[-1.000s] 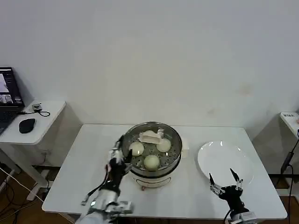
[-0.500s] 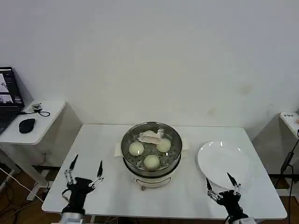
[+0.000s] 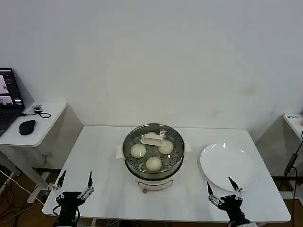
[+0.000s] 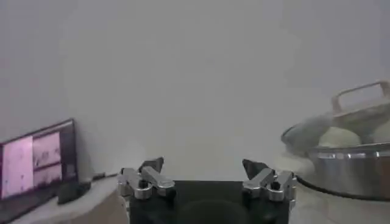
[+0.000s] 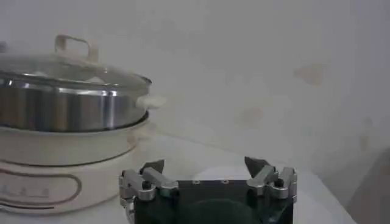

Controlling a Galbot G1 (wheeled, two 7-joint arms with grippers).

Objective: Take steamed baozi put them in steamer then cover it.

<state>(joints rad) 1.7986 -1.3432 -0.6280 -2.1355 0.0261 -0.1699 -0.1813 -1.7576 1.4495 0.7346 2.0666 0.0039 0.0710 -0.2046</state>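
Observation:
The steamer (image 3: pixel 153 171) stands mid-table on its white base, with the glass cover (image 3: pixel 131 142) resting on top and its pale handle (image 3: pixel 152 138) in the middle. Three baozi (image 3: pixel 138 150) show through the glass. My left gripper (image 3: pixel 74 185) hangs open and empty at the table's front left edge, well clear of the pot. My right gripper (image 3: pixel 223 191) is open and empty at the front right, just before the plate. In the left wrist view the left gripper (image 4: pixel 204 170) faces the white wall, with the covered steamer (image 4: pixel 353 170) at the right edge. The right gripper (image 5: pixel 205 167) sees the steamer (image 5: pixel 67 109) under its cover (image 5: pixel 67 70).
A bare white plate (image 3: pixel 228 165) lies right of the steamer. A side table (image 3: pixel 40 123) at the far left carries a mouse (image 3: pixel 27 126) and a laptop (image 3: pixel 8 97). A white wall runs behind the table.
The left gripper drew back from the steamer's left side to the front left table edge. The right gripper shifted slightly near the plate. The steamer and cover stayed put.

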